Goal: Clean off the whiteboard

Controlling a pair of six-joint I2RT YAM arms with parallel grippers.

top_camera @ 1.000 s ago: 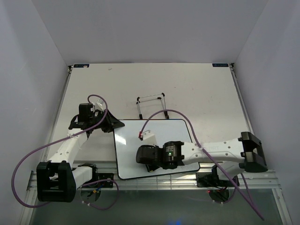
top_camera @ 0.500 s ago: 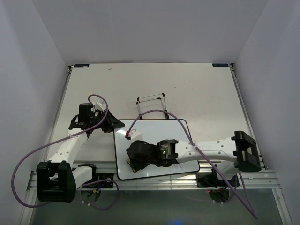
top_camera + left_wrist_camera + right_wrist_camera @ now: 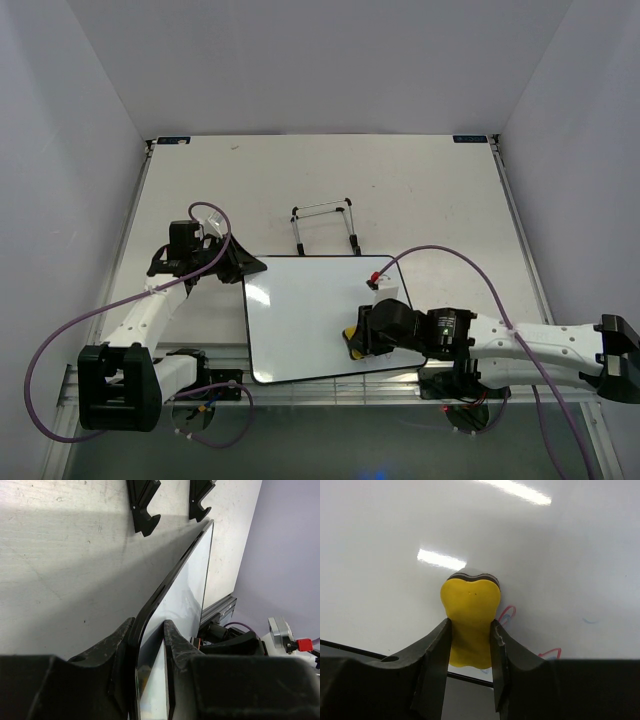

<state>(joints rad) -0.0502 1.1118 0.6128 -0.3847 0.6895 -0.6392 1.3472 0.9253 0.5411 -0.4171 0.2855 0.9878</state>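
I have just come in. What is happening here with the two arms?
The left gripper clamps the far left corner of the whiteboard. The right gripper grips a yellow eraser and presses it on the board close to its near right corner. A few faint red marks show beside the eraser, so the erasing is not yet finished.

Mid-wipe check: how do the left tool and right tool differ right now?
The left tool pinches the whiteboard by its rim; the right tool pinches a yellow eraser against the board's face. The left tool sits at the far-left corner, the right tool over the near-right area. Both are shut on something.
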